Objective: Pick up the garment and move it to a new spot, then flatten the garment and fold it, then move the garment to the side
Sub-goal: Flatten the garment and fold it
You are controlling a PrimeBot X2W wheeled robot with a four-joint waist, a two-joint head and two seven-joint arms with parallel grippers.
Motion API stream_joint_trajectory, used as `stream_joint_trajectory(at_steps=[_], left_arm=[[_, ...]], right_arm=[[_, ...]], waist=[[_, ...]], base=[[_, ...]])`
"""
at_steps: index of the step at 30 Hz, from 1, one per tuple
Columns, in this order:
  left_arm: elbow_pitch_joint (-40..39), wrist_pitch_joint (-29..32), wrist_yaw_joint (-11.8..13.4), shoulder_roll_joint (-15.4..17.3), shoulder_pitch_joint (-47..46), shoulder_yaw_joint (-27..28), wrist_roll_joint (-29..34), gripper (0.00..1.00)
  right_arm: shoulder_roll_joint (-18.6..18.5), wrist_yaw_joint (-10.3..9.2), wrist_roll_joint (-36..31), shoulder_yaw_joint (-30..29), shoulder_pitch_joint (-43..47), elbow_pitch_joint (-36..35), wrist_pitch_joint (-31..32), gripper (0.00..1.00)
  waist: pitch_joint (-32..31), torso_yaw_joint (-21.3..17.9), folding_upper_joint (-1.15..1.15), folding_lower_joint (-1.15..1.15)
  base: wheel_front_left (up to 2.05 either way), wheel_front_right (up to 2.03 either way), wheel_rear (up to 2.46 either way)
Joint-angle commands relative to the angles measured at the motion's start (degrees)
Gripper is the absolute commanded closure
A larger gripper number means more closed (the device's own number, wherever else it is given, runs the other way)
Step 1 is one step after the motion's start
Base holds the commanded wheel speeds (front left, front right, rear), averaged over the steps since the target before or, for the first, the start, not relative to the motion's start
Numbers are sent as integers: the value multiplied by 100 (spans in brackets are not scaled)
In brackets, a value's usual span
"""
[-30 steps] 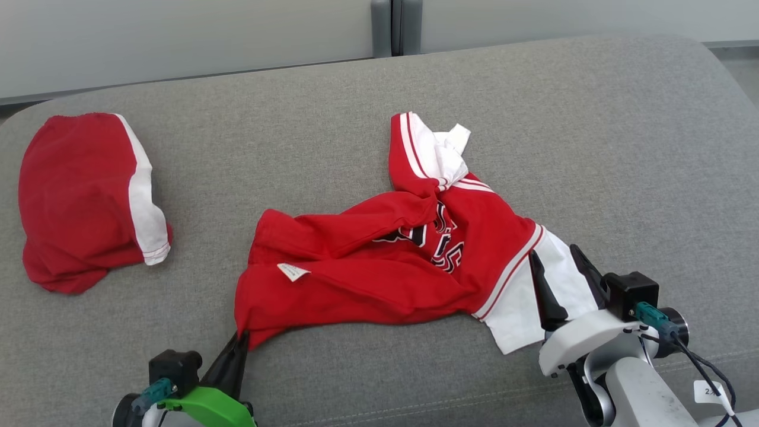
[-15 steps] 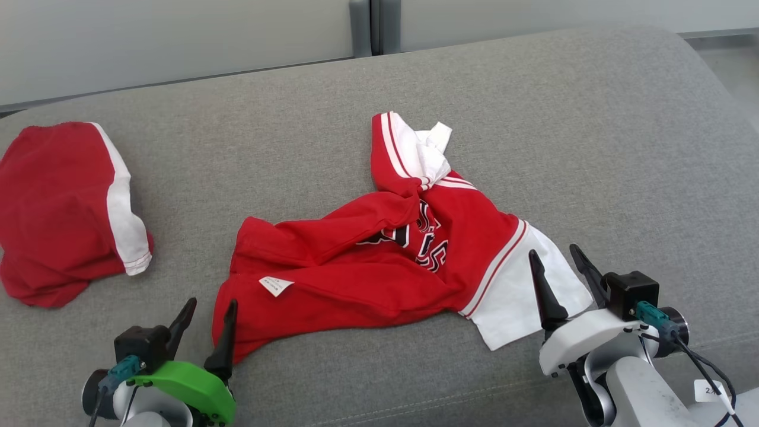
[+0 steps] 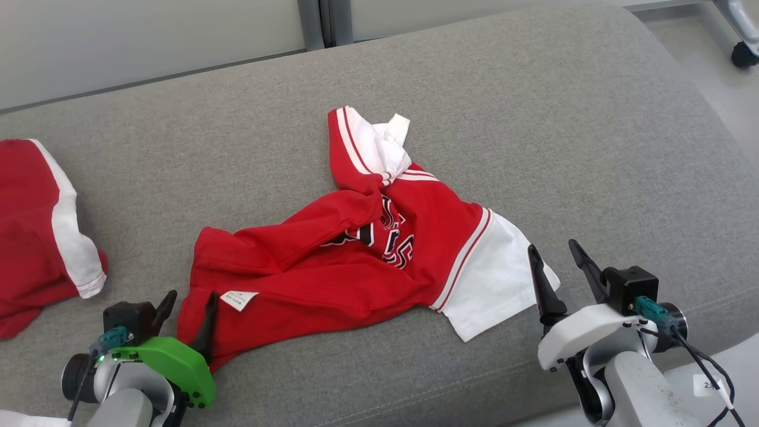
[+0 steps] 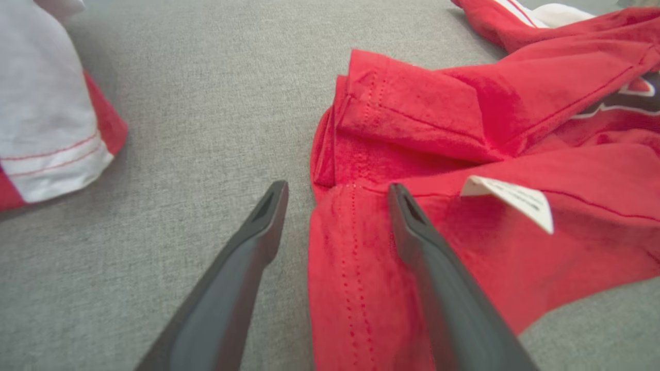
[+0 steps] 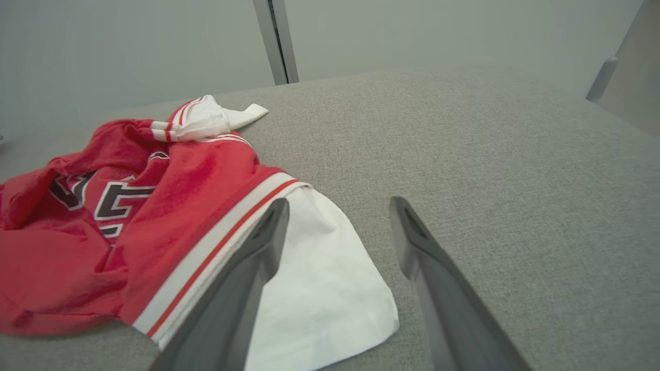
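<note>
Your crumpled red-and-white knit jersey point(image 3: 332, 261) lay unflattened on grey upholstery point(image 3: 533, 118); left gripper point(image 3: 192, 295) and right gripper point(image 3: 552, 245) gaped empty. Flattening, folding not yet done.

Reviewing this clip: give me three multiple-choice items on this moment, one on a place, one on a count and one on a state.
1. Where does the care tag on the red jersey lie?
A) beside the left gripper
B) at the collar
C) on the floor

2. How many red garments lie on the grey cushion?
A) one
B) two
C) three

3. How do the left gripper's jaws stand?
A) shut on the hem
B) open
C) shut, empty

Key:
1 A: in the head view the tag lies just right of the left gripper's fingers.
2 B: the jersey, plus a second red-and-white piece at the left edge.
3 B: the left wrist view shows the fingers apart, with the hem between them.
</note>
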Motion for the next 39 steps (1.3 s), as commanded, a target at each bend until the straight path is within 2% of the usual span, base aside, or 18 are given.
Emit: stream_joint_trajectory(at_steps=[1,7,8,10,11,12,17,18,19,23,31,39], left_arm=[[88,29,-13,28,-118,-28,-74,0],[310,146,-19,-32,-182,-177,-282,0],[312,109,-19,-18,-205,-217,-301,5],[303,56,-18,-23,-212,-320,-399,62],[307,60,-17,-15,-213,-373,-448,84],[305,26,-17,3,-221,-416,-485,100],[208,-175,-18,57,-246,-581,-520,100],[182,-212,-18,74,-258,-589,-482,96],[136,-249,-18,78,-268,-589,-458,100],[-234,-325,-19,24,-206,-464,-481,100],[-1376,-331,23,27,490,-294,-317,100],[-1728,-330,45,-102,1147,-454,-349,100]], right_arm=[[14,-2,46,0,-37,15,-24,0],[17,-2,41,-28,-48,26,-23,0],[19,-2,38,-32,-46,23,-23,0],[19,-2,25,-42,-36,19,-23,0],[19,-2,16,-36,-29,18,-23,0],[18,-2,10,-28,-21,13,-23,0],[4,-2,-15,-23,47,9,-23,0],[0,-2,-14,-17,60,11,-23,0],[-3,-2,-17,-18,73,14,-24,0],[-15,-2,-35,-31,111,0,-24,0],[-17,-2,-33,-63,204,8,-23,0],[-5,-2,-8,-60,226,45,-23,0]], waist=[[48,-59,0,0],[34,-59,0,0],[26,-49,0,0],[-1,-17,0,0],[-17,0,0,0],[-32,17,0,0],[-120,130,0,0],[-135,157,0,0],[-153,191,0,0],[-205,346,0,0],[-271,761,0,0],[-310,1028,0,0]], base=[[0,0,0],[0,0,0],[0,0,0],[0,0,0],[0,0,0],[0,0,0],[0,0,0],[0,0,0],[0,0,0],[0,0,0],[0,0,0],[0,0,0]])
